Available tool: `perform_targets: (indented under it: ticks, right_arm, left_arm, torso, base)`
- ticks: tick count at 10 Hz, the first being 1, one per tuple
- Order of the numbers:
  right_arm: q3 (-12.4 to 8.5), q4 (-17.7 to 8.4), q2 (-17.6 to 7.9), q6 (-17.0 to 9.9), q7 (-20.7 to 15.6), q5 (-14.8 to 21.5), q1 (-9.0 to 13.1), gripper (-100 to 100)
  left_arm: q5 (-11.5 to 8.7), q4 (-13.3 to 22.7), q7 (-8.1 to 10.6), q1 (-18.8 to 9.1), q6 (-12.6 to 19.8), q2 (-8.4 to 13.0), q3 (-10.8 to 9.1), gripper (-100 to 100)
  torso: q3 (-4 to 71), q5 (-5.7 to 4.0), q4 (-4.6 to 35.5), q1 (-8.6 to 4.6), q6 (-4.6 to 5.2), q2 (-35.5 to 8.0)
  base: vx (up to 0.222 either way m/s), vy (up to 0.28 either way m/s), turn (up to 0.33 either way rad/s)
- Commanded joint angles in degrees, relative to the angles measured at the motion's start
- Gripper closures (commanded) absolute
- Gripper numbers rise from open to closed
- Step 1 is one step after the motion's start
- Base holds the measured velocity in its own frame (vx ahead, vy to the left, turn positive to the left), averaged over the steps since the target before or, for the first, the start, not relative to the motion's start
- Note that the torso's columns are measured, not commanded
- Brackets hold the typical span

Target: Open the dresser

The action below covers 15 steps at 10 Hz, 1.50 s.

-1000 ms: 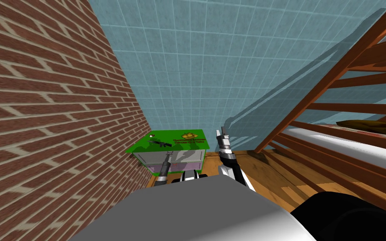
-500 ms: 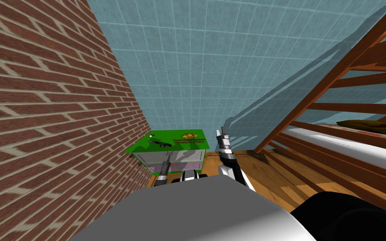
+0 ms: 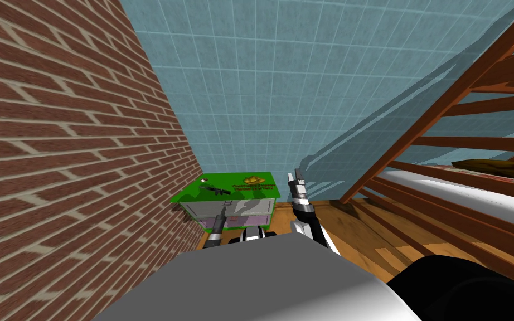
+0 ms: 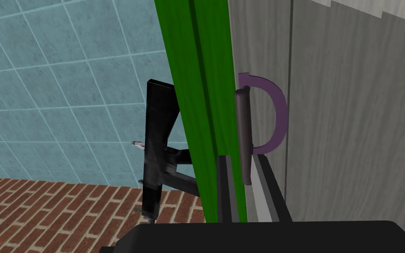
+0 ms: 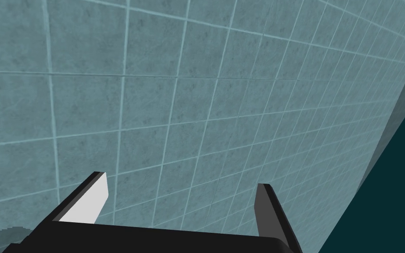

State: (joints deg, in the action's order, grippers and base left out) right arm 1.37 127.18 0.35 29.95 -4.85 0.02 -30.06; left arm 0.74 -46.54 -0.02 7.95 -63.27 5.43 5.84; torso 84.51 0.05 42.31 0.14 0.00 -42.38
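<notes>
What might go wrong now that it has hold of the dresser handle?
The left pincer pinches the handle only near one end of its bar, so it may slip off in the pull. A jerk might shake the black object off the dresser top. The brick wall is close beside that arm, which might scrape it.

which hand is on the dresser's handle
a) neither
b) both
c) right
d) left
d: the left hand is shut on the dark bar of the handle on the dresser, while the right hand is open, raised beside it.
</notes>
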Motion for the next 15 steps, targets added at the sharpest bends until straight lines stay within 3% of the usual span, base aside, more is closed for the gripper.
perform_targets:
  ticks: [1,4,5,6,9,10,14,15]
  right_arm:
    - [0.00,0.00,0.00,0.00,0.00,0.00,0.00,0]
    - [0.01,0.00,0.01,0.00,0.00,0.00,-0.01,0]
    - [0.01,0.00,0.01,0.00,0.00,0.00,-0.01,0]
    - [0.01,0.00,0.01,0.00,0.00,0.00,-0.01,0]
    - [0.01,0.00,0.01,0.00,0.00,0.00,0.00,0]
    - [0.01,0.00,0.01,0.00,0.00,0.00,0.00,0]
    - [0.01,0.00,0.01,0.00,0.00,0.00,-0.01,0]
    - [0.01,0.00,0.01,0.00,0.00,0.00,-0.01,0]
  left_arm:
    - [-0.13,-0.60,0.28,-1.19,1.88,0.08,-0.25,-100]
    - [-0.30,-1.40,0.58,-2.96,4.36,0.26,-0.61,-100]
    - [-0.30,-0.82,0.56,-2.75,3.46,0.32,-0.58,-100]
    - [-0.13,-0.60,0.28,-1.19,1.88,0.08,-0.25,100]
    - [-0.02,-0.55,0.18,-0.29,1.45,-0.06,-0.04,100]
    - [-0.01,-0.46,0.15,-0.20,1.30,-0.07,-0.02,-100]
    - [-0.30,-1.77,0.63,-3.01,5.27,0.22,-0.59,-100]
    - [-0.27,-1.34,0.57,-2.81,4.57,0.19,-0.54,-100]
  torso:
    - [0.06,-0.06,-0.02,-0.22,0.00,0.10]
    - [0.09,-0.07,-0.04,-0.20,0.00,0.15]
    - [0.07,-0.05,-0.03,-0.14,-0.01,0.11]
    - [0.05,-0.04,-0.03,-0.10,-0.01,0.08]
    - [-0.03,-0.14,0.11,-0.20,-0.02,-0.07]
    - [0.00,-0.12,0.08,-0.22,0.00,-0.02]
    - [0.09,-0.05,-0.04,-0.14,0.00,0.15]
    - [0.08,-0.05,-0.03,-0.14,0.00,0.13]
  base:
    - [-0.006,0.003,0.004]
    - [0.003,-0.012,0.002]
    - [0.003,-0.006,0.000]
    - [0.003,0.007,-0.005]
    - [-0.002,0.010,-0.001]
    - [0.000,0.000,0.000]
    - [0.003,-0.007,0.001]
    - [0.004,-0.005,-0.001]
